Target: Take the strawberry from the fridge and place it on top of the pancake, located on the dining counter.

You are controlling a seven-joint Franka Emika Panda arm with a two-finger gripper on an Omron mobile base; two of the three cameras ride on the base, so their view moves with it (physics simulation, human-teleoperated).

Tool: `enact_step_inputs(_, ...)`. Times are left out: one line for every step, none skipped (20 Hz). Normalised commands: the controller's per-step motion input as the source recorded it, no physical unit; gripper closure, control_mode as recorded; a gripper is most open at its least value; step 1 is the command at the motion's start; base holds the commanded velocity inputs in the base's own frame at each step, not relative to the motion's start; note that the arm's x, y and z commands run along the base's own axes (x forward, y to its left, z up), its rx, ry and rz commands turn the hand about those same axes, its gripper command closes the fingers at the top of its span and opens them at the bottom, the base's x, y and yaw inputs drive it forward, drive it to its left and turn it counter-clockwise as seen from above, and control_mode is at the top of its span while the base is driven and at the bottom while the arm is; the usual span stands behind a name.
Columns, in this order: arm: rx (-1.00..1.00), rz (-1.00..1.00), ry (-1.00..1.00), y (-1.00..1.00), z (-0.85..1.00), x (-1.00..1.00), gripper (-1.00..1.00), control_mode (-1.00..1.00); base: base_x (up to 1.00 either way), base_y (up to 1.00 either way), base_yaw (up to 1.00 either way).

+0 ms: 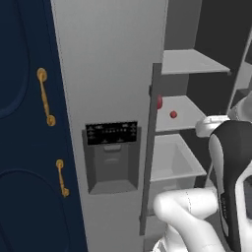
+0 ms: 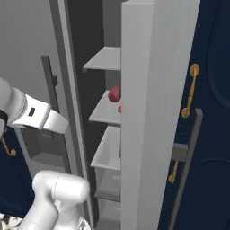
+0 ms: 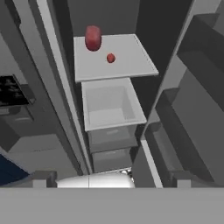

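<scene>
You see the fridge point(image 1: 113, 74) open; the strawberry point(image 3: 110, 57) sits mid-shelf point(image 3: 127, 59), a larger dark red fruit point(image 3: 92, 37) near the shelf's back edge; gripper jaws apart.

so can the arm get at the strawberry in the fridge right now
Probably yes: the fridge door stands open, and the strawberry sits uncovered on a shelf, apart from the larger dark red fruit.

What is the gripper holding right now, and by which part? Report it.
Nothing is held. The strawberry sits untouched on the fridge shelf beside a larger dark red fruit.
</scene>
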Motion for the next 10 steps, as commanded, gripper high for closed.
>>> enact_step_inputs(0.00, 0.00, 0.00, 0.00, 0.00, 0.00, -1.00, 1.00, 0.17, -0.78, 0.00)
enact_step_inputs(0.00, 0.00, 0.00, 0.00, 0.00, 0.00, -1.00, 1.00, 0.29, -0.16, 0.00)
enact_step_inputs(0.00, 0.00, 0.00, 0.00, 0.00, 0.00, -1.00, 1.00, 0.64, 0.00, 0.00)
enact_step_inputs(0.00, 0.00, 0.00, 0.00, 0.00, 0.00, -1.00, 1.00, 0.68, 0.00, 0.00)
enact_step_inputs(0.00, 0.00, 0.00, 0.00, 0.00, 0.00, -1.00, 1.00, 0.86, 0.00, 0.00)
enact_step_inputs(0.00, 0.00, 0.00, 0.00, 0.00, 0.00, -1.00, 1.00, 0.89, 0.00, 0.00)
enact_step_inputs(0.00, 0.00, 0.00, 0.00, 0.00, 0.00, -1.00, 1.00, 0.95, 0.00, 0.00)
enact_step_inputs(0.00, 0.00, 0.00, 0.00, 0.00, 0.00, -1.00, 1.00, 0.93, -0.16, 0.00)
enact_step_inputs(0.00, 0.00, 0.00, 0.00, 0.00, 0.00, -1.00, 1.00, 0.86, -0.36, 0.01)
enact_step_inputs(0.00, 0.00, 0.00, 0.00, 0.00, 0.00, -1.00, 1.00, 0.85, -0.27, 0.03)
